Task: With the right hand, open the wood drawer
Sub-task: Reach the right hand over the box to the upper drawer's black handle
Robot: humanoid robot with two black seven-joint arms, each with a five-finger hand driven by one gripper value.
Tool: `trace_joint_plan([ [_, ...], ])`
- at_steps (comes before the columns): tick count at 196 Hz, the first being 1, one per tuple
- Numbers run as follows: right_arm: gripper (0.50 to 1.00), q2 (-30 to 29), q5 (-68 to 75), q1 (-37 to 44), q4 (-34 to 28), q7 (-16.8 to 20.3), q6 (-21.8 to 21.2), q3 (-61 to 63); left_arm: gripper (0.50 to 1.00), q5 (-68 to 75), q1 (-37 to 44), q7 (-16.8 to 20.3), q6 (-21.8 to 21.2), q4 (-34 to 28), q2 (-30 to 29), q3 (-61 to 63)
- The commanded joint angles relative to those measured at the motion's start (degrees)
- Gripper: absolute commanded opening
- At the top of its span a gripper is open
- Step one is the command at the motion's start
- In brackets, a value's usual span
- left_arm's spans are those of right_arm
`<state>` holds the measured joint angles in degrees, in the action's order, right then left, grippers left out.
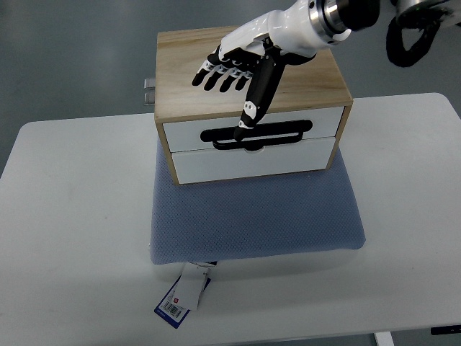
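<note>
Right hand [241,65]: white shell over the back and knuckles, black finger segments with white bands at the joints, black-tipped thumb [250,114]. Behind the hand, a silver metal wrist ring [333,14], then a dark forearm. Black cable loop [409,40] beyond the wrist.

Table [79,216] bare to left, right and front of wooden drawer box [252,108]; approach open on those sides. Box sits on blue cushion [252,216], whose front part lies uncovered below the drawer fronts. Paper tag [184,295] hangs off the cushion's front left corner. Robot hand [241,68] occupies the space over the box top.
</note>
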<state>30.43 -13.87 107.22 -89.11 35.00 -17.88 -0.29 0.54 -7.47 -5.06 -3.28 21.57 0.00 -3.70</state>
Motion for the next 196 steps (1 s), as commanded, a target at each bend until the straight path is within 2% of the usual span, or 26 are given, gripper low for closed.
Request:
trace_joint_plan([
  [1,0.942,-2.22,0.42,-0.52,0.07,0.0,2.15,-1.29,1.0,-0.1,0.0,-0.04,-0.06,-0.12,0.0,0.01],
  [68,0.942,-3.63,-2.21,-8.08,2.27,0.0,4.88,-3.13,1.0,-0.18,0.0,-0.04,0.03,-0.39,0.0,0.01],
  [196,0.94,-3.36,-13.73,-15.02,5.17,0.0,1.18,-5.42,1.0,-0.18,0.0,0.05,-0.06,-0.47,0.0,-0.08],
])
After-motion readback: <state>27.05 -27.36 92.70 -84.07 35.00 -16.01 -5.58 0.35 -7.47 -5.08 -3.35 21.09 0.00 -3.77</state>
